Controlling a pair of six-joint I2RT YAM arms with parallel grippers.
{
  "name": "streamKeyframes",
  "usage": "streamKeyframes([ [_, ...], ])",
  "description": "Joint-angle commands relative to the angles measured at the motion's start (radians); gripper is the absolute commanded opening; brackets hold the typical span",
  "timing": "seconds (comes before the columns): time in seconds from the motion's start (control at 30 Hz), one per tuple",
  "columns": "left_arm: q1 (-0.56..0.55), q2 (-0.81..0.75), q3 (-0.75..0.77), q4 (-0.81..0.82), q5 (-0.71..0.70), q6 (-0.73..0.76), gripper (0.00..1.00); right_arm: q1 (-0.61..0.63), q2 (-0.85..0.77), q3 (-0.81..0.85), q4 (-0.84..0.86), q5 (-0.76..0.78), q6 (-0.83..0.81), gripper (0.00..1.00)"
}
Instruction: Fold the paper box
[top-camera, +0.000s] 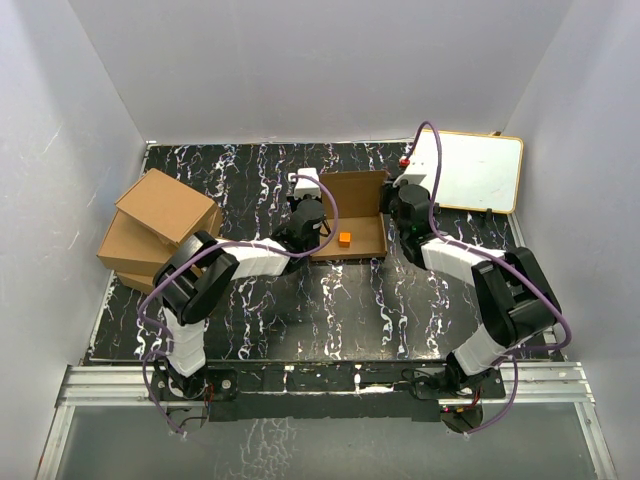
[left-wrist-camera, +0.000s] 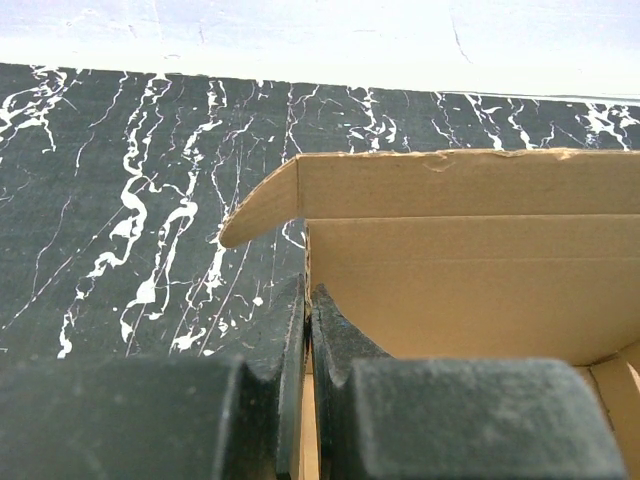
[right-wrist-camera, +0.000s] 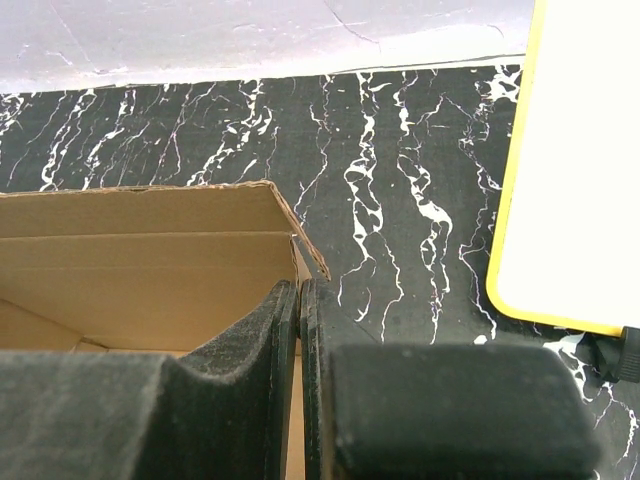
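Spanning the gap between both claws, the box (top-camera: 350, 215) lies with its long axis left to right, its rear panel rising ahead of the fingers. The left gripper (left-wrist-camera: 308, 300) pinches the left side wall and the right gripper (right-wrist-camera: 299, 300) the right wall, both narrow and equally near. Bare table (top-camera: 300, 310) lies ahead. The board (top-camera: 480, 170) sits just right of the right claw, and an orange block (top-camera: 345, 238) lies between the claws.

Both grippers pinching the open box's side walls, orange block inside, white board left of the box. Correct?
No. The white board lies right of the paper box, not left; the top external view shows it. The rest stands: left gripper and right gripper each pinch a side wall, orange block inside.
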Motion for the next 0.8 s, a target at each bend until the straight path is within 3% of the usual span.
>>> streamKeyframes([
  [0.0, -0.025, -0.041, -0.01, 0.052, 0.103, -0.065, 0.0, 0.034, -0.061, -0.033, 0.161, -0.062, 0.071, 0.1],
  [0.77, -0.108, -0.114, -0.146, 0.051, 0.079, -0.114, 0.0, 0.044, -0.217, -0.198, -0.036, -0.063, 0.163, 0.13],
])
